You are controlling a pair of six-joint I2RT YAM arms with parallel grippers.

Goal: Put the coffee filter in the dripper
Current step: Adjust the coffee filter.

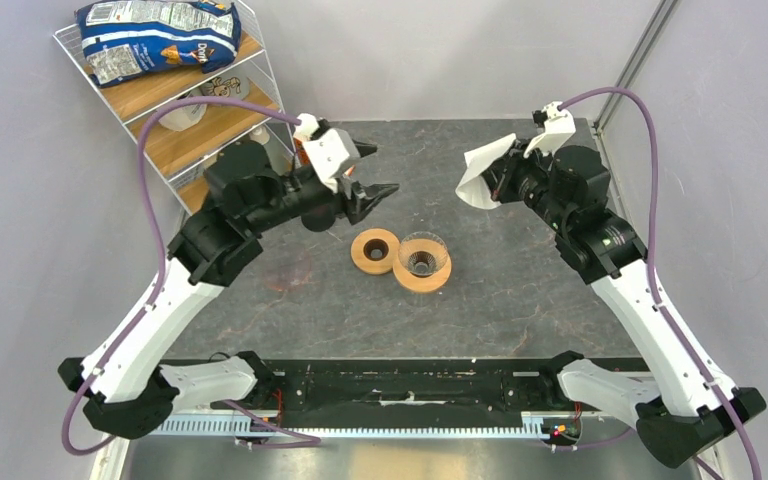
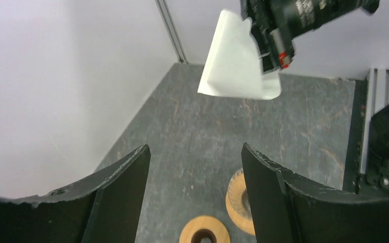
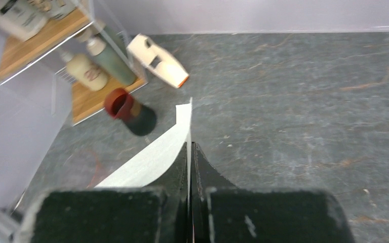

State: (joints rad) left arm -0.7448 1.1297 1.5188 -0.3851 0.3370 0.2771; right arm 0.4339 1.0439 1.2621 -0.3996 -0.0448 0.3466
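Right fingers clamp the coffee filter between them (held aloft), left fingers spread wide and empty.

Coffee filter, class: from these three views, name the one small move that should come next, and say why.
Probably swing the right tool, shut on the coffee filter, across until it is above the dripper: the filter is held in the air to one side, and the dripper holds no filter yet.

White coffee filter, tan-collared clear dripper, mottled dark-grey table
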